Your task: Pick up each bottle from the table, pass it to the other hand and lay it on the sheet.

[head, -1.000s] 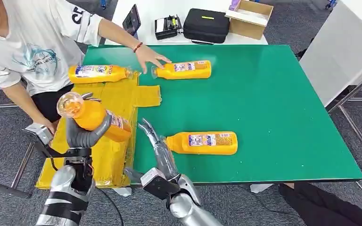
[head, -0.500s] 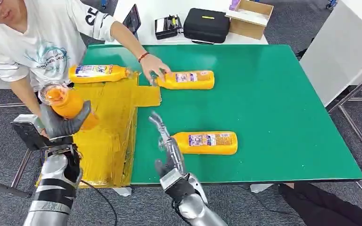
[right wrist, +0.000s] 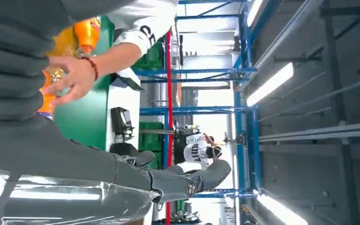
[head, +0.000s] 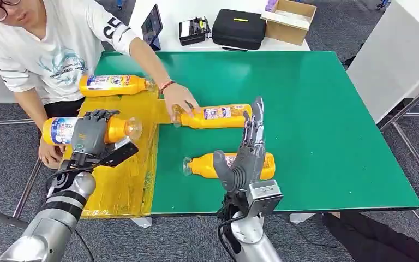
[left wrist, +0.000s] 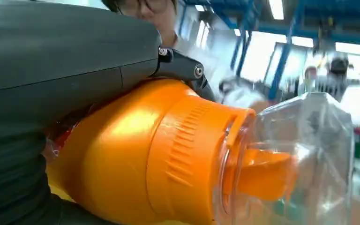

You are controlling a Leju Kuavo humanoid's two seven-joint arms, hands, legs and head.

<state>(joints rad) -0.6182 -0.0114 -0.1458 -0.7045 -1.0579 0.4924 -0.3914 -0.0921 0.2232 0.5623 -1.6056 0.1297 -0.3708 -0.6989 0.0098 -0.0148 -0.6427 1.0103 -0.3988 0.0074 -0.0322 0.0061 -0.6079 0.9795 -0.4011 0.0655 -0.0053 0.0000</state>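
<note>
My left hand (head: 90,135) grips an orange bottle (head: 60,131) lying sideways above the left part of the yellow sheet (head: 125,174); its clear cap (left wrist: 304,154) looms close in the left wrist view. A second bottle (head: 114,84) lies on the sheet's far end. My right hand (head: 248,155) stands open with its fingers pointing up, in front of a third bottle (head: 204,165) lying near the table's front edge. A person's hand (head: 180,103) rests on the neck of another bottle (head: 218,115) lying mid-table.
The person sits at the table's far left, leaning over the sheet. Beyond the green table (head: 327,120), a white table carries a black case (head: 239,28), a cardboard box (head: 289,21) and a tablet (head: 153,23). A white panel (head: 398,54) stands on the right.
My left hand has turned its bottle from tilted upright to lying sideways over the sheet. My right hand has swung right and risen over the near bottle. The person slid the far bottle nearer.
</note>
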